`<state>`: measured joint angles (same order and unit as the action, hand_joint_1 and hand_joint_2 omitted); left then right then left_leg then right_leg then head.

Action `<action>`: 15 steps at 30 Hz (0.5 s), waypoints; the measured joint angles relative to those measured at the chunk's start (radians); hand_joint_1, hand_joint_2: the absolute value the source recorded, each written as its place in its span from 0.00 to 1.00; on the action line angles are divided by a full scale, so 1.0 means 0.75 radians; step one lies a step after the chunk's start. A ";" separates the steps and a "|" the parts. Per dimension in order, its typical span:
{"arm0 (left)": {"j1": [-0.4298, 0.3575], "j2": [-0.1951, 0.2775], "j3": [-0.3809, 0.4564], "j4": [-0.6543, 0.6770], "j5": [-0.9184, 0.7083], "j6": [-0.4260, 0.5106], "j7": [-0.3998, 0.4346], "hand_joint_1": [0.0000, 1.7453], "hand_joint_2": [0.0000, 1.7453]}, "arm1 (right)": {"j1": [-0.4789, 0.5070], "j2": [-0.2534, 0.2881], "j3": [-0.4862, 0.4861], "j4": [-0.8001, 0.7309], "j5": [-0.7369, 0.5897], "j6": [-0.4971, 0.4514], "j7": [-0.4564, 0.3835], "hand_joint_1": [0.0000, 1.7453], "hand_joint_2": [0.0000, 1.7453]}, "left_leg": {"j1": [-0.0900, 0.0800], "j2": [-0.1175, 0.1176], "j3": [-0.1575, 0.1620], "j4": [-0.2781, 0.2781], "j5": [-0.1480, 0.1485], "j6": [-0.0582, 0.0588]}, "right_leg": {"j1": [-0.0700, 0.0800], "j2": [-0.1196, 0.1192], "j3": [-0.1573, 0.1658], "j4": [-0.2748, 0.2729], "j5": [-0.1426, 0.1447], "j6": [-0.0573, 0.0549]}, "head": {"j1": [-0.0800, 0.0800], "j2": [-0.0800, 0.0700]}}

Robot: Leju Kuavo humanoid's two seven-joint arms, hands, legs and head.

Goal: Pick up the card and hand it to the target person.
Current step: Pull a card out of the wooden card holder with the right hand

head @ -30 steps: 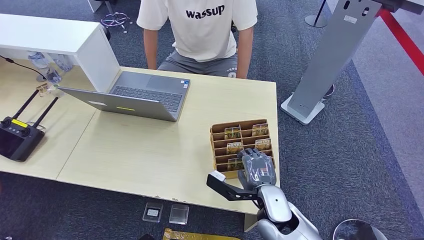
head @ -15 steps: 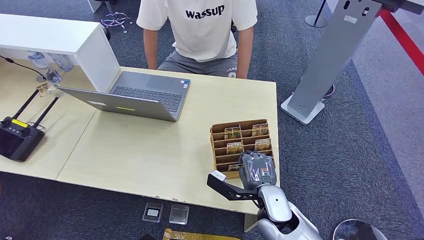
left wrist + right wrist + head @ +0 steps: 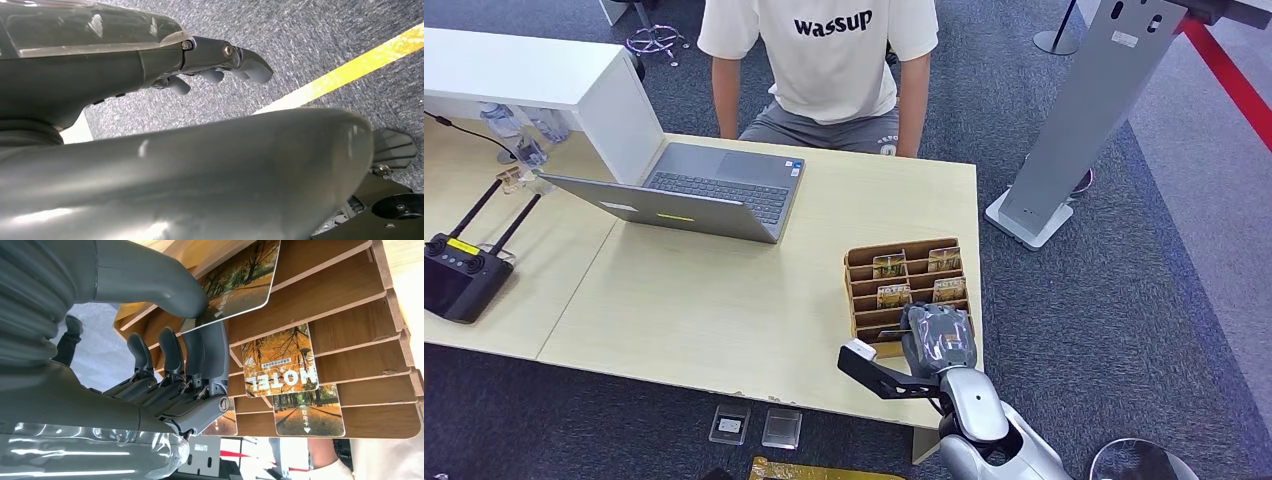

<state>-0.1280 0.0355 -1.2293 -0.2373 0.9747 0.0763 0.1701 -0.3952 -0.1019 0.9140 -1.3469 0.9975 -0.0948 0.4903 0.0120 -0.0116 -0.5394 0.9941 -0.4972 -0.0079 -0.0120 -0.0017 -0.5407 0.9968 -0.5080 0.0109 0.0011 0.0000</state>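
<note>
Your right hand (image 3: 165, 370) pinched the card (image 3: 235, 282) between thumb and fingers and was still at the wooden rack (image 3: 864, 322) on the bench (image 3: 724, 300); the card was still in its slot.

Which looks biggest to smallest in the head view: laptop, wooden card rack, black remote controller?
1. Laptop.
2. Wooden card rack.
3. Black remote controller, not far behind the rack if its antennas count; the picture's edge crops it.
</note>
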 joint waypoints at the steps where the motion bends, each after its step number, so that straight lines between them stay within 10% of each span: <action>1: 0.000 0.000 0.000 0.000 0.000 0.000 0.000 0.00 0.00 | 0.000 0.000 0.000 0.000 -0.001 0.000 0.000 0.79 1.00 | 0.000 0.000 0.000 0.000 0.000 0.000 | 0.000 0.000 0.000 0.000 0.000 0.000 | 0.000 0.000; 9: 0.000 0.000 0.000 0.000 -0.010 -0.001 0.000 0.00 0.00 | 0.000 0.000 0.001 0.007 -0.017 0.004 0.000 1.00 1.00 | 0.000 0.000 0.000 0.000 0.000 0.000 | 0.000 0.000 0.000 0.000 0.000 0.000 | 0.000 0.000; 13: 0.000 0.000 0.000 0.000 -0.012 -0.011 -0.002 0.00 1.00 | 0.001 0.000 0.001 0.008 -0.021 0.004 0.000 1.00 1.00 | 0.000 0.000 0.001 0.000 0.000 0.000 | 0.000 0.000 0.000 0.000 0.000 0.000 | 0.000 0.000; 15: -0.001 0.000 0.000 0.000 -0.018 -0.019 -0.004 0.00 1.00 | 0.001 0.000 0.001 0.009 -0.022 0.004 0.000 1.00 1.00 | 0.000 0.000 0.001 0.000 0.000 0.000 | 0.000 0.000 0.000 0.000 0.000 0.000 | 0.000 0.000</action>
<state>-0.1285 0.0355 -1.2295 -0.2373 0.9615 0.0617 0.1669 -0.3946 -0.1019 0.9146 -1.3402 0.9810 -0.0916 0.4906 0.0120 -0.0116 -0.5389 0.9941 -0.4972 -0.0079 -0.0120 -0.0015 -0.5406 0.9968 -0.5080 0.0109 0.0010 0.0000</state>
